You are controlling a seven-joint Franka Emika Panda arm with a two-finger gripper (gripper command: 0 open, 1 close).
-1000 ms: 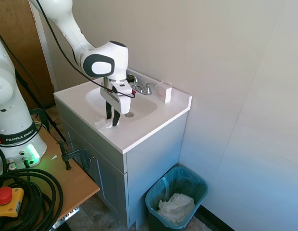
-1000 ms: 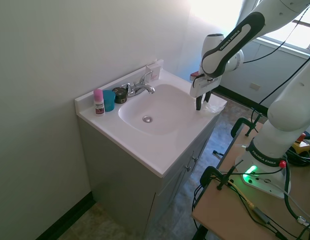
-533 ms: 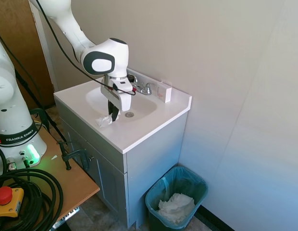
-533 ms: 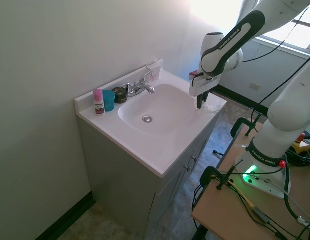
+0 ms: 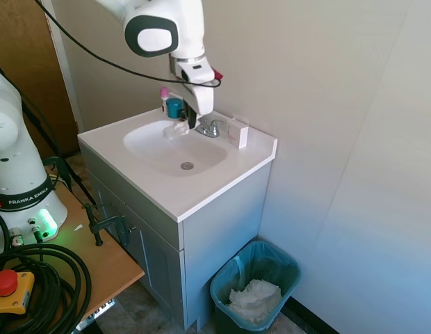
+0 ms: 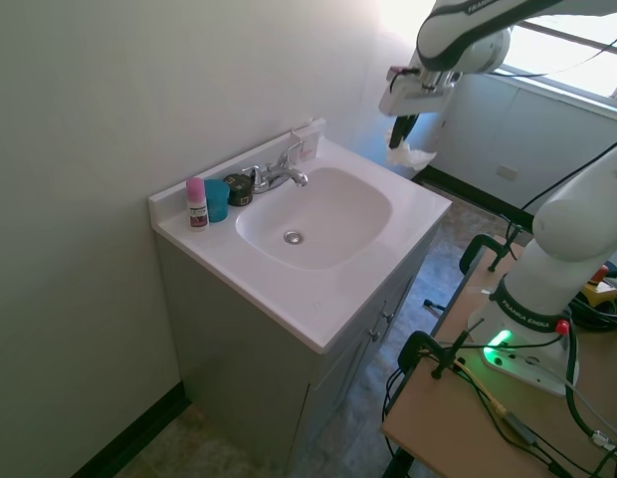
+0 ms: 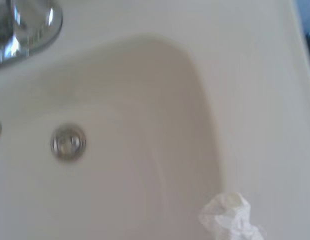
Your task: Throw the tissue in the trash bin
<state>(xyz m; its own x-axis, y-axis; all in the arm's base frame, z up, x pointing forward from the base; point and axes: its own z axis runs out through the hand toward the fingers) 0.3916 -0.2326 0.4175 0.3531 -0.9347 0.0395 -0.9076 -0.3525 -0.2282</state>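
Observation:
A small crumpled white tissue (image 5: pixel 177 129) hangs high above the white sink basin (image 5: pixel 153 149), pinched in my gripper (image 5: pixel 190 120), which is shut on it. From the other side, the tissue (image 6: pixel 409 156) dangles under the gripper (image 6: pixel 400 135), over the vanity's right end. In the wrist view the tissue (image 7: pixel 230 218) shows above the basin's rim. The dark teal trash bin (image 5: pixel 224 270) with its green liner stands on the floor beside the vanity, well below and apart from the gripper. It holds a heap of white paper (image 5: pixel 254 299).
A chrome faucet (image 6: pixel 277 174), a teal cup (image 6: pixel 217 199), a pink-capped bottle (image 6: pixel 196 203) and a small white box (image 5: pixel 238 132) line the back of the counter. The drain (image 7: pixel 68 142) lies in the basin. The wall stands close behind the vanity and the bin.
The gripper has risen from the counter's front edge with the tissue in it and moved back toward the faucet side. The tissue has left the counter.

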